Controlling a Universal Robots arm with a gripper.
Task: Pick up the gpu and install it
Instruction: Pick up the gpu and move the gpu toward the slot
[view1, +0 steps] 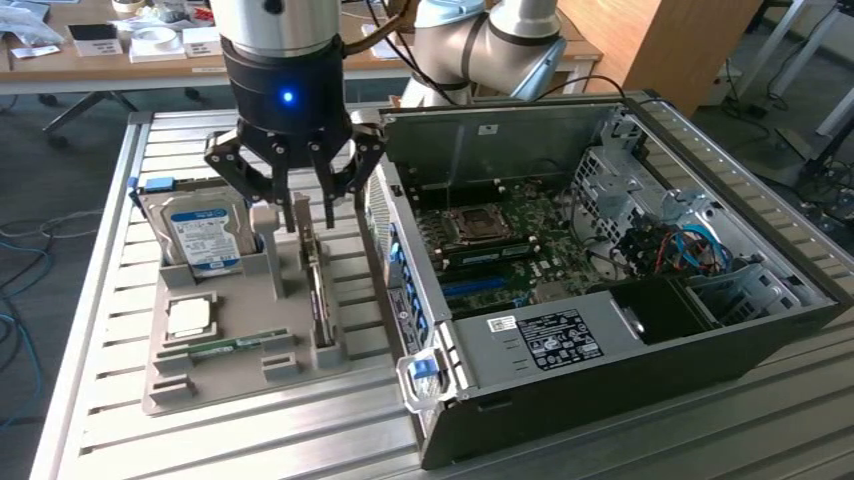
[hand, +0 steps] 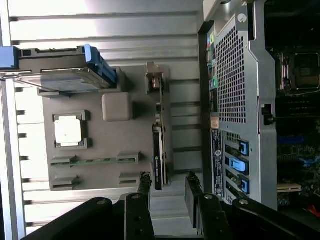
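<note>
The gpu (view1: 318, 285) is a thin dark card standing on edge in a slot of the grey holder tray (view1: 220, 388), next to the open computer case (view1: 601, 345). In the wrist view the gpu (hand: 159, 155) runs lengthwise toward the fingers. My gripper (view1: 310, 205) hangs above the card, open, with one finger on each side of the card's line. Seen from the wrist, the gripper (hand: 168, 187) has its fingertips (hand: 145, 182) straddling the card's end with a gap on both sides. Nothing is held.
On the same tray (hand: 110, 150) are a hard drive (view1: 207, 235) with a blue-white label, a square processor (view1: 191, 317) and a green memory stick (view1: 234, 345). The case's motherboard (view1: 507, 240) lies exposed, with blue slots (view1: 481, 290). The case wall stands close beside the gpu.
</note>
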